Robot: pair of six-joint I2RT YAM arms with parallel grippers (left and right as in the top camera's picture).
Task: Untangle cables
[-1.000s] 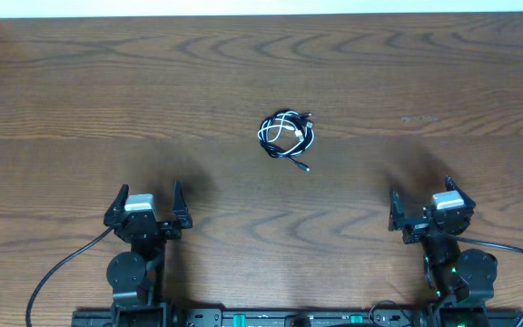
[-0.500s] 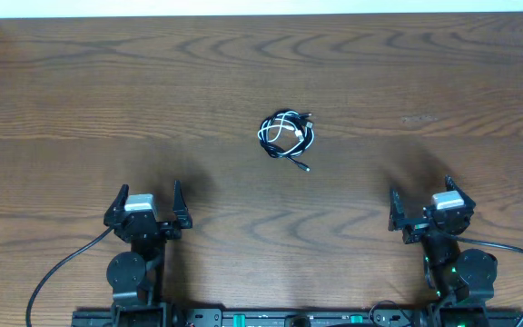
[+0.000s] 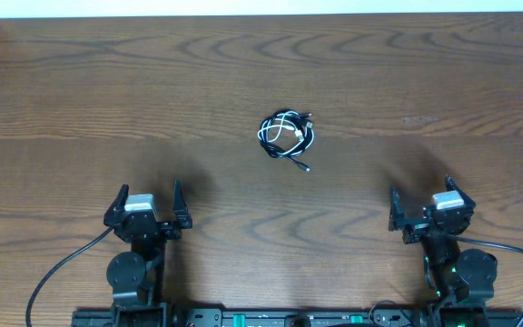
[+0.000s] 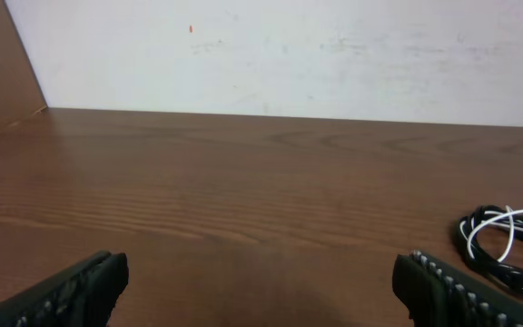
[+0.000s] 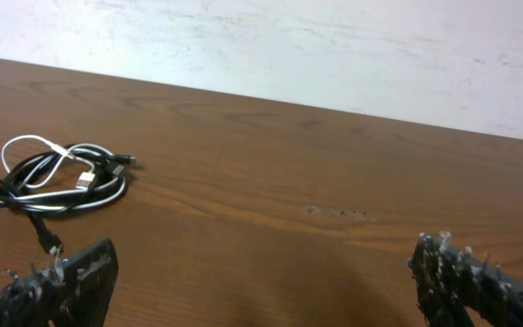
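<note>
A black cable (image 3: 300,142) and a white cable (image 3: 282,123) lie coiled together in one small bundle at the middle of the wooden table (image 3: 80,82). A plug end (image 3: 305,167) trails out toward the front. The bundle also shows in the left wrist view (image 4: 507,247) at the right edge and in the right wrist view (image 5: 60,177) at the left. My left gripper (image 3: 146,205) is open and empty near the front left, far from the bundle. My right gripper (image 3: 421,207) is open and empty near the front right.
Thick black wires (image 3: 57,272) run from both grippers, curving outward to the front edge. A white wall (image 4: 289,50) stands behind the table's far edge. A raised wooden side (image 4: 3,73) borders the table at the left.
</note>
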